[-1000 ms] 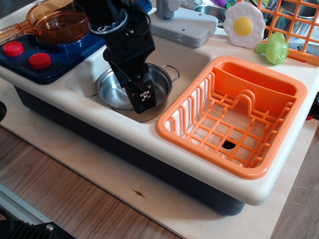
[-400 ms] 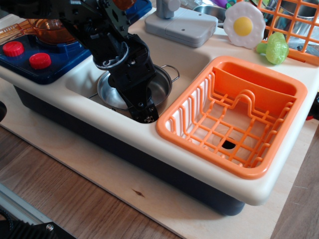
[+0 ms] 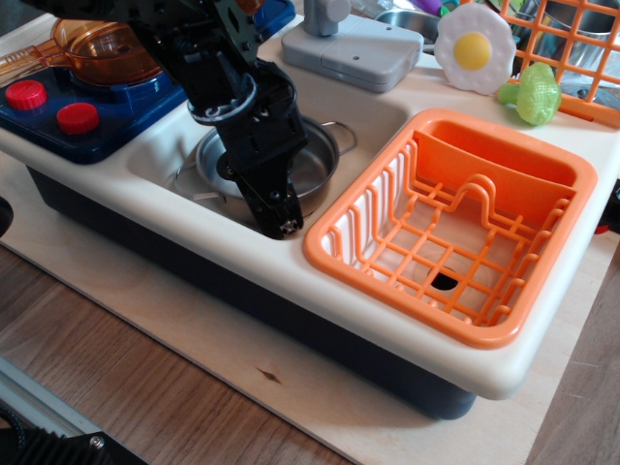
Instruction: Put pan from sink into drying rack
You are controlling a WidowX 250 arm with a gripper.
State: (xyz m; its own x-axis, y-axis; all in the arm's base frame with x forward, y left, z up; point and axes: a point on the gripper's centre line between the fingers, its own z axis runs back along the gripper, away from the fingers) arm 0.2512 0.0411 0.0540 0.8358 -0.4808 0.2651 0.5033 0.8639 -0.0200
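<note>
The shiny steel pan (image 3: 315, 163) lies in the cream-white sink (image 3: 378, 121), its right loop handle pointing toward the faucet. My black gripper (image 3: 281, 221) reaches down over the pan's front rim, close to the sink's front wall. Its jaws stand together at the rim, and the arm hides much of the pan's middle and left side. The pan looks slightly raised and tilted. The orange drying rack (image 3: 407, 298) sits to the right of the sink, holding nothing, with upright dividers inside.
An amber transparent pot (image 3: 102, 48) stands on the blue stove (image 3: 126, 107) with red knobs (image 3: 77, 117) at left. A grey faucet block (image 3: 354, 48), a fried-egg toy (image 3: 474, 46), a green toy (image 3: 536, 94) and an orange lattice panel (image 3: 572, 48) line the back.
My gripper has lowered and tilted onto the pan's front rim. The pan has shifted a little right and back, and its edge has come up slightly.
</note>
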